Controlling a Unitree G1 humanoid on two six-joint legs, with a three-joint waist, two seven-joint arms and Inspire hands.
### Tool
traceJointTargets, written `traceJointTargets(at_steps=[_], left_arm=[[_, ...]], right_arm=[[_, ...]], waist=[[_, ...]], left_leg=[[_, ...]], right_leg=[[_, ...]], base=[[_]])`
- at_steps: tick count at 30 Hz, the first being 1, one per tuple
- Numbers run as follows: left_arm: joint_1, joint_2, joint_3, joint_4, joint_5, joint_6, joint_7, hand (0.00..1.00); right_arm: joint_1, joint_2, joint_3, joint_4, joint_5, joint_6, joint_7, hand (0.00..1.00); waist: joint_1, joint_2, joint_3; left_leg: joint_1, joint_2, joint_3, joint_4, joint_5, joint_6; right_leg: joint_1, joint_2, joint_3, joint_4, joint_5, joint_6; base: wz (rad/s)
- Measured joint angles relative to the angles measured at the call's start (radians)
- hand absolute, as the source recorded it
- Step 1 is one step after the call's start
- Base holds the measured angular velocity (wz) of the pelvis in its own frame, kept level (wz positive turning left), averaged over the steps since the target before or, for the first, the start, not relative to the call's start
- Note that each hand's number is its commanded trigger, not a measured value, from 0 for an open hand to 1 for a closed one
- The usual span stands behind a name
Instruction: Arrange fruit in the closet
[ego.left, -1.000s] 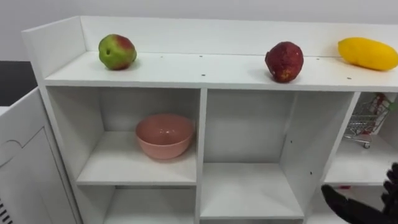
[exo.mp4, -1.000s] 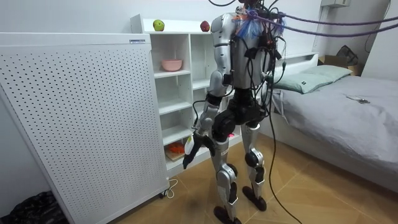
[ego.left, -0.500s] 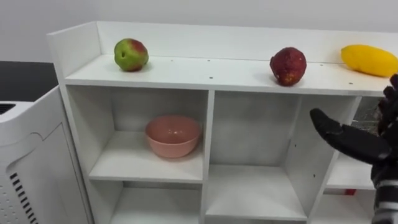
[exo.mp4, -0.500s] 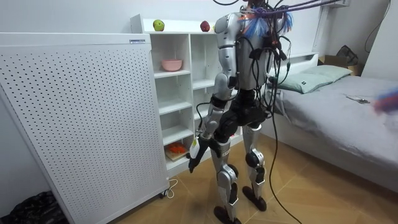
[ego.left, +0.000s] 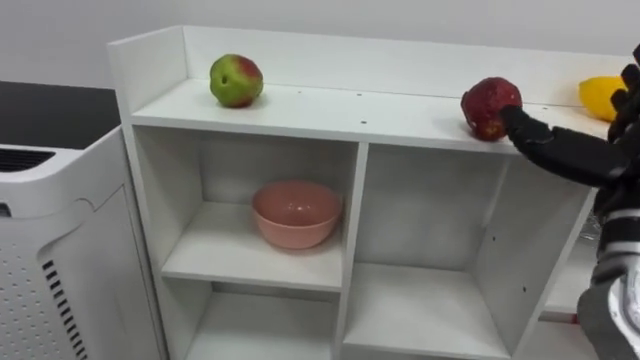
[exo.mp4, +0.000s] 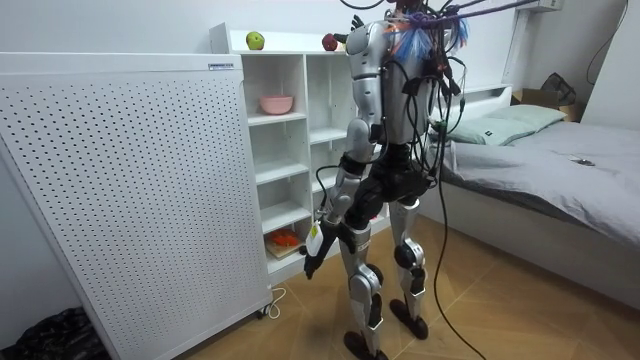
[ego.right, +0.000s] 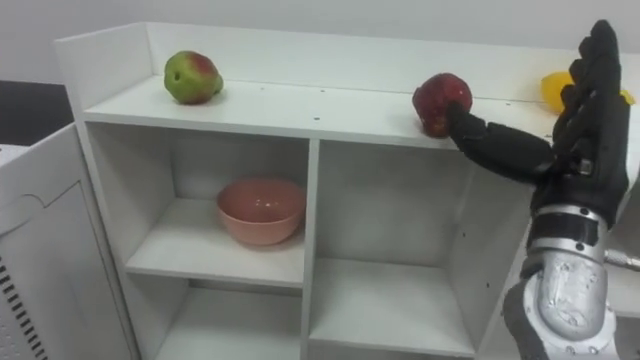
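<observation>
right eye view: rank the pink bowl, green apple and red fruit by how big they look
1. pink bowl, clearly largest
2. red fruit and green apple: about alike, not ranked

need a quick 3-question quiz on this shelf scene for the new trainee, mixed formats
1. True or false: the bowl sits on the top shelf.
2. The right hand reaches toward which? A apple; B red fruit; C bowl.
3. How many fruits lie on the top shelf?
Key: 1 false, the bowl is in a compartment under it. 2 B. 3 three: apple, red fruit, yellow fruit.
</observation>
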Motion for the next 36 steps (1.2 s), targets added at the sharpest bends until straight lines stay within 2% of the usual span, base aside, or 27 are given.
traceJointTargets(at_steps=[8,11,13,16,19,23,24,25,26,27,28,36], left_arm=[[-0.008,0.007,0.002,-0.044,0.002,0.018,-0.012,0.0],[-0.007,0.025,0.004,-0.044,0.002,0.021,-0.013,0.0],[-0.01,0.038,0.008,-0.044,0.003,0.023,-0.014,0.0],[-0.008,0.044,0.014,-0.048,0.0,0.03,-0.02,0.0],[0.001,0.043,0.014,-0.073,0.0,0.041,-0.031,0.0],[0.013,0.044,0.013,-0.092,0.0,0.049,-0.055,0.0],[0.014,0.044,0.013,-0.095,0.001,0.05,-0.062,0.0],[0.015,0.043,0.012,-0.097,0.001,0.051,-0.066,0.0],[0.015,0.043,0.012,-0.098,0.001,0.052,-0.068,0.0],[0.015,0.043,0.012,-0.101,0.001,0.056,-0.07,0.0],[0.015,0.044,0.012,-0.102,0.001,0.06,-0.07,0.0],[0.014,0.05,0.011,-0.102,-0.001,0.07,-0.085,0.0]], right_arm=[[-0.034,-0.004,0.007,0.05,0.015,0.012,0.046,0.0],[-0.049,-0.022,0.037,0.072,0.014,0.033,0.074,0.0],[-0.075,-0.044,0.038,0.12,0.008,0.055,0.098,0.0],[-0.116,-0.053,0.038,0.176,0.005,0.07,0.127,0.0],[-0.124,-0.067,0.039,0.185,0.007,0.087,0.166,0.0],[-0.161,-0.086,0.039,0.243,0.007,0.091,0.197,0.0],[-0.171,-0.091,0.039,0.259,0.006,0.094,0.205,0.05],[-0.177,-0.096,0.039,0.272,0.006,0.097,0.214,0.27],[-0.178,-0.098,0.039,0.278,0.006,0.097,0.22,0.44],[-0.18,-0.105,0.041,0.287,0.006,0.097,0.232,0.9],[-0.182,-0.111,0.046,0.296,0.006,0.097,0.24,1.0],[-0.182,-0.118,0.048,0.33,0.006,0.097,0.277,1.0]], waist=[[0.01,-0.011,-0.0003],[0.01,-0.029,0.0009],[0.01,-0.047,-0.003],[0.011,-0.06,-0.0039],[0.02,-0.062,-0.0056],[0.024,-0.06,-0.0042],[0.027,-0.06,-0.0042],[0.028,-0.06,-0.0043],[0.028,-0.06,-0.0044],[0.03,-0.06,-0.0045],[0.031,-0.06,-0.0045],[0.03,-0.061,-0.005]], left_leg=[[-0.001,0.0,-0.01,0.003,0.0,0.0],[-0.001,0.0,-0.018,0.003,0.001,-0.001],[-0.002,0.0,-0.023,0.004,0.001,-0.001],[-0.004,0.0,-0.024,0.006,0.001,-0.001],[-0.01,0.0,-0.026,0.013,0.001,-0.001],[-0.013,0.0,-0.026,0.017,0.001,-0.001],[-0.017,0.0,-0.024,0.019,0.001,-0.001],[-0.017,0.0,-0.024,0.021,0.001,-0.001],[-0.017,0.0,-0.024,0.021,0.001,-0.001],[-0.018,0.0,-0.024,0.022,0.001,-0.001],[-0.018,0.0,-0.024,0.023,0.001,-0.001],[-0.017,0.0,-0.033,0.023,0.001,-0.001]], right_leg=[[0.0,0.0,-0.009,-0.002,0.0,0.0],[0.002,0.001,-0.014,-0.003,0.0,0.0],[0.002,0.001,-0.02,-0.002,0.0,0.0],[0.002,-0.001,-0.035,-0.001,0.0,0.0],[-0.001,-0.002,-0.039,-0.001,0.0,0.0],[-0.003,-0.002,-0.042,-0.001,0.0,0.0],[-0.003,-0.002,-0.042,-0.001,0.0,-0.001],[-0.003,-0.002,-0.042,0.0,0.001,-0.002],[-0.003,-0.002,-0.042,0.0,0.001,-0.002],[-0.003,-0.002,-0.042,0.0,0.002,-0.003],[-0.003,-0.002,-0.042,0.001,0.002,-0.004],[0.009,-0.002,-0.057,0.001,0.002,-0.004]], base=[[0.04],[0.02],[0.04],[0.0],[0.02],[0.0],[0.0],[0.0],[0.0],[0.0],[0.0],[0.03]])
